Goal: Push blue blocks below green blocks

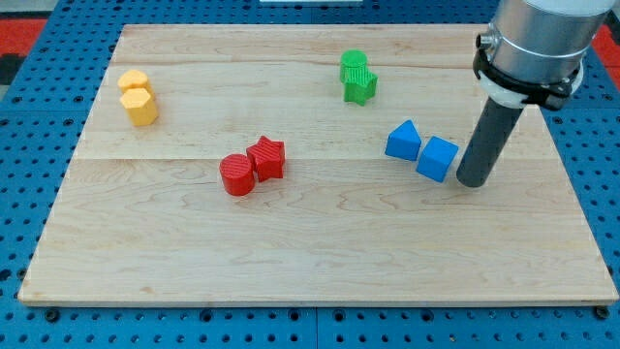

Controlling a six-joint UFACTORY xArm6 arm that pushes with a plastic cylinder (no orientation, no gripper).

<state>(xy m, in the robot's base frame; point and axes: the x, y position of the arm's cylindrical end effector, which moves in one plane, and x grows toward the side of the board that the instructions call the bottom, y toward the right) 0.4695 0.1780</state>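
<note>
Two blue blocks lie at the view's right of the tabletop [320,281]: a blue triangular block [403,141] and, touching it on its right and slightly lower, a blue cube [437,159]. Two green blocks sit above them toward the view's top, a green rounded block [354,66] touching a green star [361,87] just below it. The end effector is a plain dark rod without jaws, holding nothing; my tip [472,182] rests just beside the blue cube's right side, whether touching cannot be told. Near the centre, a red cylinder [236,175] touches a red star [266,158]. At the view's upper left, two yellow blocks [138,96] stand together.
</note>
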